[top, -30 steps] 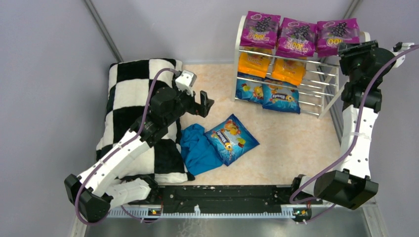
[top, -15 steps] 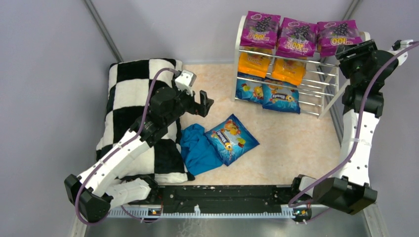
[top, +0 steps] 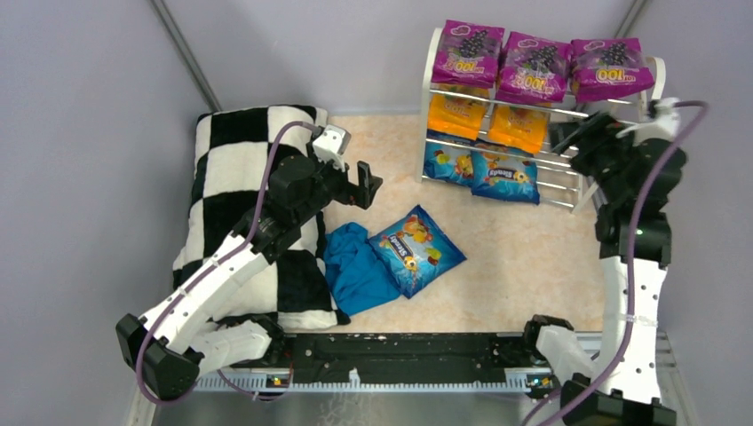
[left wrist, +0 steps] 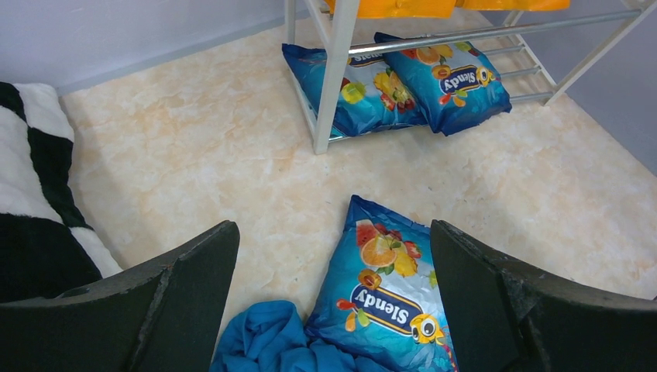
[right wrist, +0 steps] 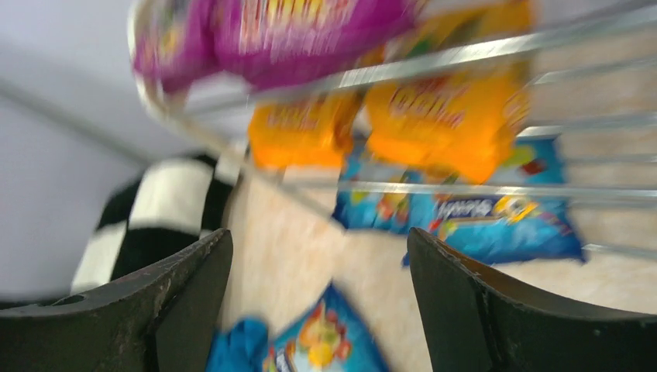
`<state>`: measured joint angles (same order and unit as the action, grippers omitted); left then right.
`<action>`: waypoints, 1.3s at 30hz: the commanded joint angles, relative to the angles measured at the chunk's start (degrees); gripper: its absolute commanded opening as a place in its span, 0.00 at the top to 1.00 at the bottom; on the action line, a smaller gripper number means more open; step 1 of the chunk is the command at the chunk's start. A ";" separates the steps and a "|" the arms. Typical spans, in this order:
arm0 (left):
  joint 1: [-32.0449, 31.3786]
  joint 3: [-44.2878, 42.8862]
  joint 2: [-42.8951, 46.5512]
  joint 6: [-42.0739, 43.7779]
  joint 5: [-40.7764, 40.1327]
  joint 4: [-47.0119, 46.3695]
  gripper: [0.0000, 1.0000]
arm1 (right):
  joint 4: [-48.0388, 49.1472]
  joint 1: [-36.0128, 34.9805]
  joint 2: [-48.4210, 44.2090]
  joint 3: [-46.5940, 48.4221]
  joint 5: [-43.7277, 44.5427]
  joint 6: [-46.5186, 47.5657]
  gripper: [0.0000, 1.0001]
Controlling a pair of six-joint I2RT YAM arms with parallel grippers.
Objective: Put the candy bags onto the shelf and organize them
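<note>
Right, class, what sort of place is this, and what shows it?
Probably a robot test cell, not a shop: plain grey walls box in a marbled floor, the left arm and right arm are bolted to a black base rail, and the shelf holds candy bags.

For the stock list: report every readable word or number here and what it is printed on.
"Slendy": loose blue bag on the floor.
"Slendy": shelved blue bag on the shelf's bottom tier, the right one in the left wrist view.
"100": upside down, on the purple bags, top tier.
Orange bags: print too small to read.
Right wrist view: too blurred.
</note>
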<state>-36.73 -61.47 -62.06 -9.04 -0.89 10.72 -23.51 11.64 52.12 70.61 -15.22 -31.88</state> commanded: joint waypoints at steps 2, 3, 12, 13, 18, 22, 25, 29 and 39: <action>0.44 -0.31 -0.94 -0.70 0.58 -2.15 0.01 | -1.30 -17.38 2.12 -12.44 -4.32 6.62 0.18; 0.43 -0.31 -1.16 -0.76 1.83 -2.11 0.01 | -0.20 -21.25 2.52 -15.18 -3.92 6.31 0.18; 0.43 0.31 -4.11 -5.69 5.29 -1.82 0.01 | 14.14 -37.76 13.24 -33.90 -1.84 2.76 0.17; 0.42 0.57 -4.58 -7.07 6.48 -1.47 0.01 | 14.78 -37.72 14.17 -34.49 -1.25 2.86 0.16; 0.39 5.12 -6.55 -15.20 15.18 -2.74 0.01 | 17.63 -33.68 17.55 -36.95 1.93 3.39 0.20; 0.19 8.41 -9.98 -20.53 22.12 -4.44 0.01 | 23.96 -24.62 19.34 -40.79 -5.23 2.17 0.29; -0.78 9.44 -13.54 -23.72 26.52 -4.86 0.01 | 27.48 -23.86 22.78 -41.33 -7.90 2.89 0.32; -4.42 12.48 -17.68 -28.92 28.19 -9.98 0.01 | 33.71 -23.86 26.80 -43.66 -10.10 0.63 0.34; -11.98 10.83 -28.69 -31.33 19.05 -9.16 0.01 | 44.56 -23.90 30.74 -48.67 -15.67 -4.73 0.62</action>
<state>-48.66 -49.15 -88.07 -37.43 22.33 3.86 17.74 -11.99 82.43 23.99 -28.86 -35.09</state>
